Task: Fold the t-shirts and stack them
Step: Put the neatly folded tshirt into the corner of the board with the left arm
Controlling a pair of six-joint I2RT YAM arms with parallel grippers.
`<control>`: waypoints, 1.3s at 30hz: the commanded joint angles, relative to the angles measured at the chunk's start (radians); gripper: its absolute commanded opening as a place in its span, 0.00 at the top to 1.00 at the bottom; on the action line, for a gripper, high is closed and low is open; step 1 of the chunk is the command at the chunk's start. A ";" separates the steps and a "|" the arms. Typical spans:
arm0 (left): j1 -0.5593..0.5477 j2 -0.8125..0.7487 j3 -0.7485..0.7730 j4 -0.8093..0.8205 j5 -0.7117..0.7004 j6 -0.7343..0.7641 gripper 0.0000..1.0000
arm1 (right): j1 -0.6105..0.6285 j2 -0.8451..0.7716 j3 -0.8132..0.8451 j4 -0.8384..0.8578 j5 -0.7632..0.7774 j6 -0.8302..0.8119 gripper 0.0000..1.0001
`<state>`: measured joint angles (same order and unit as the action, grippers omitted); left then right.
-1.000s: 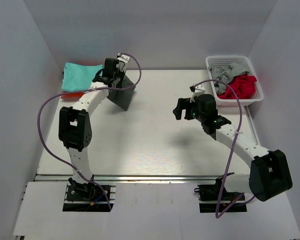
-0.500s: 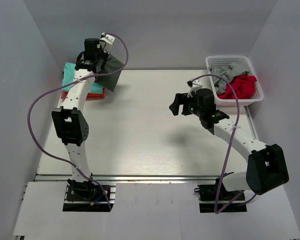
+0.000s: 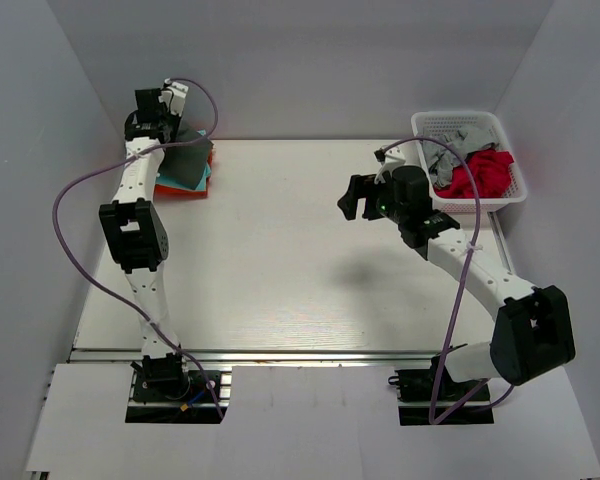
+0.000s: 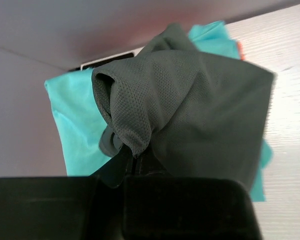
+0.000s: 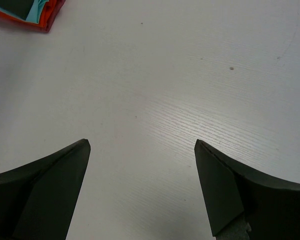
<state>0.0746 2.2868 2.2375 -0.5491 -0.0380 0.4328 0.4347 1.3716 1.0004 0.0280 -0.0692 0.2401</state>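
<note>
The left gripper point(image 4: 138, 159) is clamped on a bunched edge of the charcoal t-shirt point(image 4: 200, 115) at the table's far-left corner. From that pinch the folded cloth spreads toward the table's right side, over the teal t-shirt point(image 4: 72, 125), which lies on the orange t-shirt point(image 3: 172, 190). Its long axis is unclear. The right gripper point(image 5: 140, 145) hangs above the table point(image 5: 190, 75), jaws wide apart

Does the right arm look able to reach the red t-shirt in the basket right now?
Probably yes: its tool is open and empty, near the white mesh basket, where the red t-shirt lies uncovered on top.
</note>
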 commanded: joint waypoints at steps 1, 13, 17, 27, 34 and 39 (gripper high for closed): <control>0.040 -0.006 0.066 0.008 -0.017 -0.023 1.00 | -0.001 0.007 0.053 -0.004 0.023 -0.019 0.09; 0.131 0.062 0.099 0.038 -0.082 -0.134 1.00 | 0.001 0.072 0.093 -0.003 -0.006 -0.012 0.09; 0.140 0.074 0.094 0.040 -0.121 -0.143 0.00 | 0.001 0.092 0.109 -0.010 -0.017 -0.013 0.09; 0.140 -0.026 0.096 0.077 -0.401 -0.399 0.00 | 0.002 0.103 0.115 -0.005 -0.052 -0.012 0.09; 0.140 -0.122 0.027 0.093 -0.168 -0.437 0.00 | 0.004 0.084 0.078 0.019 -0.061 -0.009 0.09; 0.128 -0.164 -0.082 0.184 0.057 -0.401 0.55 | -0.001 0.089 0.058 0.029 -0.061 -0.009 0.09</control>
<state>0.2123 2.2097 2.1963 -0.4240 -0.1596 0.0235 0.4343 1.4857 1.0672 0.0139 -0.1192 0.2325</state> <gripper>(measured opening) 0.510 0.907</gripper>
